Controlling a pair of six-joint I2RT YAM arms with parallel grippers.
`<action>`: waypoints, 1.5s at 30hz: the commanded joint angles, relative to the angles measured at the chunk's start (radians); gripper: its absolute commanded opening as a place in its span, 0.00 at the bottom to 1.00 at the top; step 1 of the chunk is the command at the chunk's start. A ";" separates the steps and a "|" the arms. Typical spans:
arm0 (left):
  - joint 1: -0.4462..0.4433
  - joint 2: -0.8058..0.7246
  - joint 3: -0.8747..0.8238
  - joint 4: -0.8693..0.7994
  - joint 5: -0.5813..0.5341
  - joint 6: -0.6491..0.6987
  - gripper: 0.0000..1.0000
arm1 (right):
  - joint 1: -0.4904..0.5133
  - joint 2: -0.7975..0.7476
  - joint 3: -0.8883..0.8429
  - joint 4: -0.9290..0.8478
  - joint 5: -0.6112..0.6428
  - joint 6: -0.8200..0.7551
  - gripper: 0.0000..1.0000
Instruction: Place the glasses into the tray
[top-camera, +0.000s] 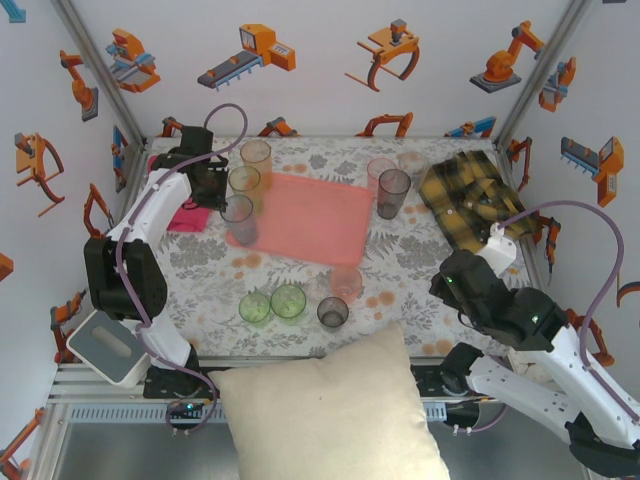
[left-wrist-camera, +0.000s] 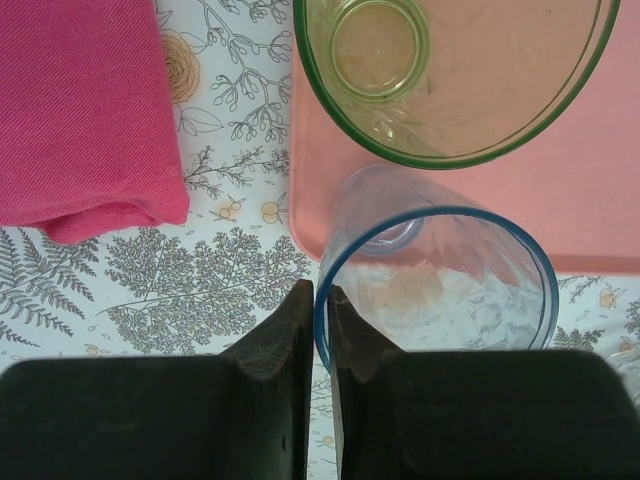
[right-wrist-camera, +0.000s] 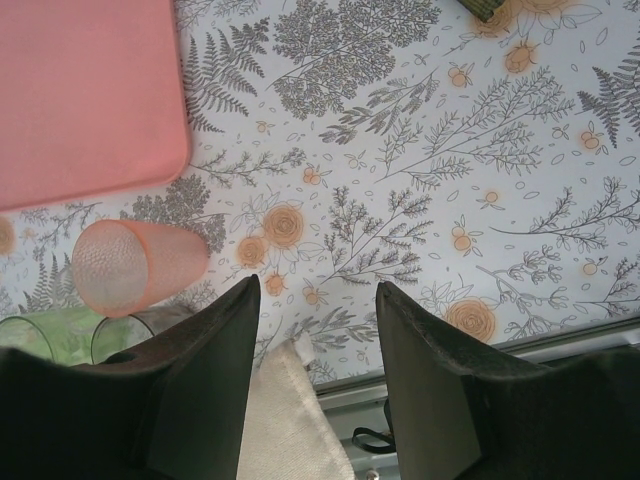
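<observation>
Right now the blue glass stands directly at the tip of my left pincer, by the left corner of the tray. Its base shows over that corner's edge, and I cannot tell whether it rests on the tray or on the table. The left side of its rim runs into the slit between my two fingers, one finger outside the wall and the other inside the mouth. That pincer is narrow, drawn down to a thin gap, and it grips the glass by that wall. Just beyond it a green glass stands on the tray, close to the tray's left edge. A folded magenta cloth lies on the table to the left, apart from both glasses.

My right pincer hangs over the near edge of the table, about half open, with nothing between its fingers and touching nothing. An orange-pink glass sits off to its left, near but apart, and the tray's corner is farther on beyond it. A cream pillow shows below the fingertips.

From above, a near smoky glass stands on the table in front of the tray. A pink glass and a far smoky glass stand just right of it.
</observation>
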 joint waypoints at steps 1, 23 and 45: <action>-0.001 0.011 0.038 -0.024 -0.003 -0.004 0.14 | -0.006 -0.005 -0.009 0.014 0.020 -0.005 0.48; -0.002 0.006 0.063 -0.043 -0.003 0.001 0.37 | -0.007 -0.010 -0.011 0.018 0.017 -0.011 0.48; -0.020 -0.059 0.147 -0.130 0.006 0.010 0.64 | -0.033 0.007 0.031 0.011 0.003 -0.049 0.50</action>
